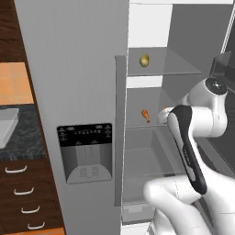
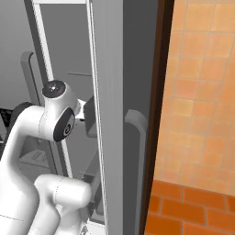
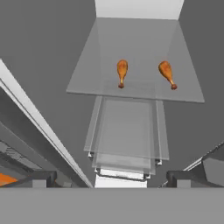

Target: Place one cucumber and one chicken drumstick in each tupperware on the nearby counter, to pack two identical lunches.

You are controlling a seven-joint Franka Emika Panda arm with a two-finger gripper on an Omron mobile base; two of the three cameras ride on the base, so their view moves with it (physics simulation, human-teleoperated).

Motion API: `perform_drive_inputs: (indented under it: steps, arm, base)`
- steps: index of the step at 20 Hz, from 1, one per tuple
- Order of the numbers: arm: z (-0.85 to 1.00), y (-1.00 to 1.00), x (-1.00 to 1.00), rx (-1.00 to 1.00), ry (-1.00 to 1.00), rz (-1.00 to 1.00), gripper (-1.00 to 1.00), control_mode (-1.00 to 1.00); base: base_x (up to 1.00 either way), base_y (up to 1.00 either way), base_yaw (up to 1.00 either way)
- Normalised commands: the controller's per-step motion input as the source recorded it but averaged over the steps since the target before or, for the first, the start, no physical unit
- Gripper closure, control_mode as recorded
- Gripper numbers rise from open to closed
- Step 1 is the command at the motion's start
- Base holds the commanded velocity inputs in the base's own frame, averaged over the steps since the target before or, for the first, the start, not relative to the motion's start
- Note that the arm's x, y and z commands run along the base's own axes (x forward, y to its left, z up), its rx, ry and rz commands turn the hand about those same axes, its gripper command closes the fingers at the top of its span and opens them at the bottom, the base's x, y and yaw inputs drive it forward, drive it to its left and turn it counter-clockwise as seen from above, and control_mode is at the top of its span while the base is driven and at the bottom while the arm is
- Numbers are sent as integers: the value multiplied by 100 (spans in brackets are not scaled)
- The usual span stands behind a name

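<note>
fingers [image 3: 112, 177] spread wide and empty, two drumsticks [image 3: 122, 72] on glass shelf [image 3: 87, 74]

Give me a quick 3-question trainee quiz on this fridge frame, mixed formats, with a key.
1. How many chicken drumsticks lie on the glass shelf in the hand view?
2. True or false: the small round yellowish item sits on a shelf below the drumstick in the left base view.
3. In the left base view, the tupperware is: A) inside the fridge, B) on the counter left of the fridge, C) in the gripper.

Key:
1. Two, the left drumstick and the right drumstick, side by side and apart.
2. False; it sits on a higher shelf.
3. B.
</note>
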Motion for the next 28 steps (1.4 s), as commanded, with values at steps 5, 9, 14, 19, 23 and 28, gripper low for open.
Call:
perform_drive_inputs:
  steps: [5, 9, 14, 19, 23, 28]
  arm:
    - [-14, -1, 85, 0, 1, 0, -100, -100]
    - [-34, -4, 72, 0, 0, 8, -100, -100]
    - [-60, 0, 85, 0, 1, 7, -100, -100]
    - [-26, -8, 57, 0, 6, 5, -100, -100]
    - [-28, 0, 60, 0, 6, 0, -100, -100]
    - [-28, 0, 60, 0, 1, 0, -100, -100]
  base:
    - [0, 0, 0]
    - [0, 0, 0]
    - [0, 0, 0]
    - [0, 0, 0]
    - [0, 0, 0]
    - [0, 0, 0]
